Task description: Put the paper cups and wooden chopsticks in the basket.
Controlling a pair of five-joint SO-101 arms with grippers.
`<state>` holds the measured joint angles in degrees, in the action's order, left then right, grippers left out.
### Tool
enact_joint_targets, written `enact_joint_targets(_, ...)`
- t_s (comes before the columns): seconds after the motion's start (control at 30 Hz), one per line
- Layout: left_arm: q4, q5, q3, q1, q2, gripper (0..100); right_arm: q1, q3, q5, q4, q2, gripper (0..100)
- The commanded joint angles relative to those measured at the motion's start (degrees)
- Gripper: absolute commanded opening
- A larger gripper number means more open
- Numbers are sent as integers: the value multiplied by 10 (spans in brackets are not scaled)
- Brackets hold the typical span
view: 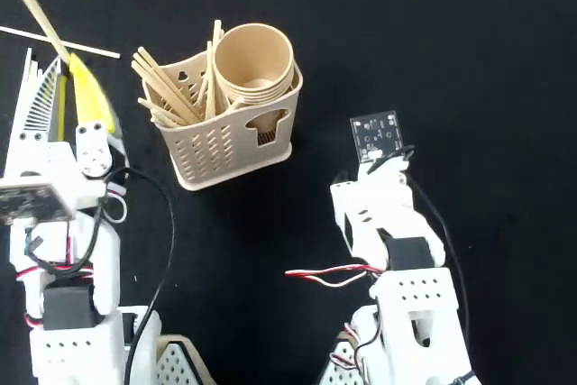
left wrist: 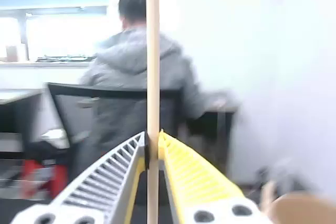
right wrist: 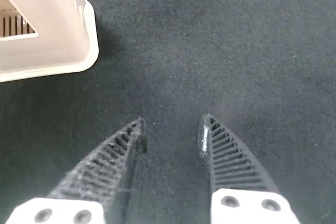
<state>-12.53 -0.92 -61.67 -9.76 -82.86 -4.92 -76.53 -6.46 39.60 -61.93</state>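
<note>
My left gripper is at the table's far left, tilted upward and shut on a wooden chopstick that sticks out past its white and yellow fingers. A second chopstick lies flat on the black table just behind that gripper. The beige slotted basket stands right of it and holds stacked paper cups and several chopsticks. My right gripper hangs open over bare table, with a corner of the basket ahead of it and to one side.
The right arm's body sits right of the basket, with red and white wires beside it. The black table stretches to the right. A seated person shows in the room behind, in the left wrist view.
</note>
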Motion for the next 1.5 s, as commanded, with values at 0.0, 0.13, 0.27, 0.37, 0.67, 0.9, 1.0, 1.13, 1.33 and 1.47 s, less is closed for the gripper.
enact_joint_targets(0.0, 34, 105, 9, 48, -7, 33, -10, 2, 1, -10, -8, 173)
enact_joint_targets(0.13, 33, 106, -7, 103, 2, 33, -10, 2, 1, -10, -8, 173)
enact_joint_targets(0.27, 56, 105, -22, 105, 72, 33, -10, 2, 1, -10, -8, 173)
enact_joint_targets(0.37, 92, 109, -22, 85, 138, 33, -10, 2, 1, -10, -8, 173)
enact_joint_targets(0.67, 4, 111, 14, 81, 180, 102, -10, 4, 1, -10, -8, 173)
enact_joint_targets(0.9, -142, 111, 97, 85, 127, 105, -10, 4, 1, -10, -8, 173)
enact_joint_targets(1.0, -156, 111, 111, 80, 99, 105, -10, 4, 1, -10, -8, 173)
enact_joint_targets(1.13, -208, 110, 165, 43, 78, 105, -10, 4, 1, -10, -8, 173)
enact_joint_targets(1.33, -360, 106, 318, -87, 193, 107, -10, 4, 1, -10, -8, 173)
enact_joint_targets(1.47, -465, 46, 422, -146, 349, 127, -10, 3, 1, -10, -8, 173)
